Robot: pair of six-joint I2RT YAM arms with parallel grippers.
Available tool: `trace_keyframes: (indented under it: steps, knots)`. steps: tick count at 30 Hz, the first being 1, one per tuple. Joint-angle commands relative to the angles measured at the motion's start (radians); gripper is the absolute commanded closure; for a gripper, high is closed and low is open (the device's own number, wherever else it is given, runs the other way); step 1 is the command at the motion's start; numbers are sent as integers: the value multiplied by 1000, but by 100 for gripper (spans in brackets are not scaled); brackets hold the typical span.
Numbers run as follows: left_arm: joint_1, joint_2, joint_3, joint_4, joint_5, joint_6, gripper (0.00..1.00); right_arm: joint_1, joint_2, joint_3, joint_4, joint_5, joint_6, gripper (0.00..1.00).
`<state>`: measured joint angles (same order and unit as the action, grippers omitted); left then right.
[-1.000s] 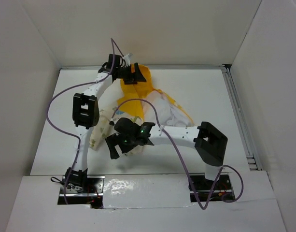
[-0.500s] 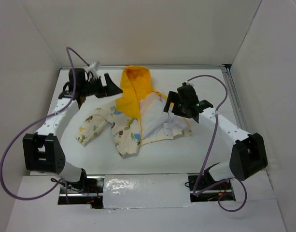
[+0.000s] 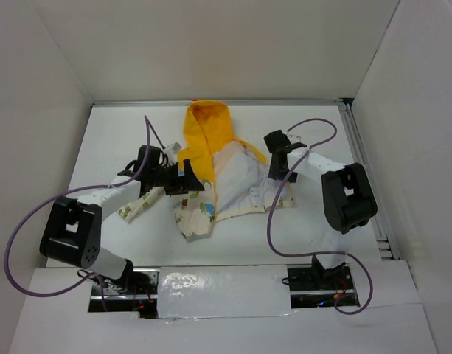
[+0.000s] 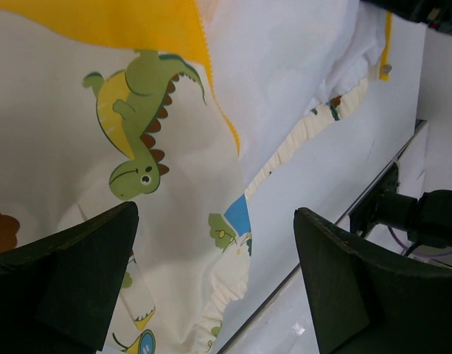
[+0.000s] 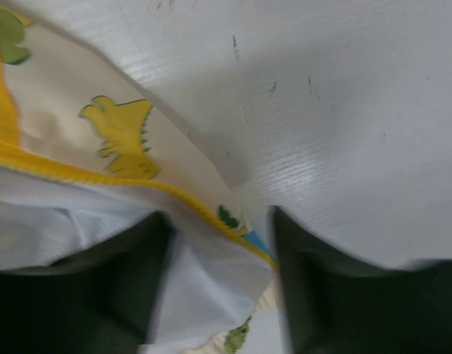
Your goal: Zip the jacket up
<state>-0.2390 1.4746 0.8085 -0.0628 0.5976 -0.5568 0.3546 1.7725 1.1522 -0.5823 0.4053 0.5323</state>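
Note:
The jacket (image 3: pixel 237 173) lies open on the table, orange-yellow hood (image 3: pixel 207 122) toward the back and white lining facing up. My left gripper (image 3: pixel 185 182) hovers over its left front panel, jaws wide open and empty. In the left wrist view the gripper (image 4: pixel 214 287) frames the dinosaur-print fabric (image 4: pixel 159 184) and its gathered hem. My right gripper (image 3: pixel 279 171) sits low at the jacket's right edge. In the blurred right wrist view its jaws (image 5: pixel 218 280) stand partly narrowed, with the yellow-piped edge (image 5: pixel 100 173) lying loosely between them and a gap still showing.
White walls enclose the table (image 3: pixel 321 125) on three sides, and a metal rail (image 3: pixel 367 184) runs along the right. The jacket's left sleeve (image 3: pixel 133 208) trails toward the left arm. Purple cables (image 3: pixel 273 214) loop beside both arms.
The left gripper came from the back left corner down over the left front panel. The right gripper dropped to the jacket's right edge and its jaws narrowed.

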Motion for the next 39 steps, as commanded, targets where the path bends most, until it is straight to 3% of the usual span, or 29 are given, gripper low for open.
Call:
trace_keyframes:
  steps: [1,2,3,5,12,16,19,24,26,27,30,32,33,35,36,37,38,39]
  knots:
    - [-23,-8,-26,54,-25,-14,1,-16,-19,-5,-14,36,-12,49]
    - [-29,-4,-23,54,-25,-15,1,-13,-36,-11,-14,23,-12,61]
    - [-31,9,-17,54,-38,-20,1,-11,-48,-9,-16,20,-9,83]
    - [-40,16,-15,38,-67,-29,1,6,-106,1,-42,42,-3,98]
    - [-57,-17,-69,54,-96,-64,1,231,-222,119,-223,188,54,99]
    - [-60,-60,-80,14,-133,-115,1,439,-139,203,-241,123,58,98]
    - [-60,-117,-81,-63,-194,-159,1,530,-34,272,-252,89,83,96]
    - [-51,-275,-143,-101,-249,-218,1,687,76,316,-93,-141,41,88]
    - [-45,-327,-158,-107,-259,-230,1,702,64,290,-19,-235,15,78]
    - [-42,-338,-163,-132,-265,-238,1,701,33,249,49,-282,-6,52]
    - [-39,-396,-180,-150,-288,-244,1,670,-89,129,163,-431,-18,32]
    - [-39,-411,-189,-146,-285,-239,1,652,-169,63,206,-467,-22,31]
    - [-36,-416,-198,-143,-280,-236,1,640,-259,2,241,-473,-18,21]
    - [-36,-416,-203,-124,-256,-226,1,633,-344,-76,263,-474,-17,20]
    - [-34,-409,-201,-120,-243,-223,1,620,-463,-119,265,-456,-9,15]
    - [-34,-402,-201,-120,-243,-222,1,619,-464,-120,265,-456,-6,15]
    - [-33,-396,-201,-112,-234,-218,1,610,-499,-155,260,-421,6,4]
    - [-31,-383,-201,-106,-229,-213,1,581,-562,-172,256,-409,18,4]
